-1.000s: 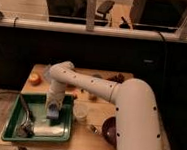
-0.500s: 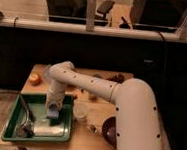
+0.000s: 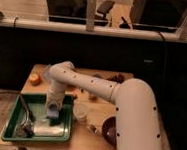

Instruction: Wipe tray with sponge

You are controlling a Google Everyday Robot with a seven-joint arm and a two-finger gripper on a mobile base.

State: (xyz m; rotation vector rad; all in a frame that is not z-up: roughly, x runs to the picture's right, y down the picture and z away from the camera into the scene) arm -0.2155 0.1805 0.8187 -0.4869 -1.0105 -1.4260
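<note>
Reaching from the worktop's near right corner, the white arm (image 3: 129, 101) sweeps up and leftward across the worktop (image 3: 99, 125), bends at an elbow near the far left part, then drops its forearm straight down into the green tray (image 3: 11, 123). That tray occupies the worktop's near left corner, its long axis running roughly along the near edge.

Pointing downward over the tray's right half, the gripper (image 3: 52, 113) sits close to the right wall. A bluish block at its tip looks like the sponge (image 3: 52, 114) (pinched between the fingers, as far as I can judge, and pressed on or just above the tray floor). So the sponge lies directly under the wrist, and most of the unwiped floor stretches away to the left, toward the near left corner.

A pale patch (image 3: 48, 130) lies on the floor just nearer than the sponge, and a dark utensil (image 3: 24, 122) rests along the tray's left side. Any leftward stroke would likely meet that utensil.

Smaller things stand outside: a dark bowl (image 3: 109, 129) near the right edge, a clear cup (image 3: 80, 111) just beside the tray's right wall, an orange fruit (image 3: 34, 78) at the far left corner.
</note>
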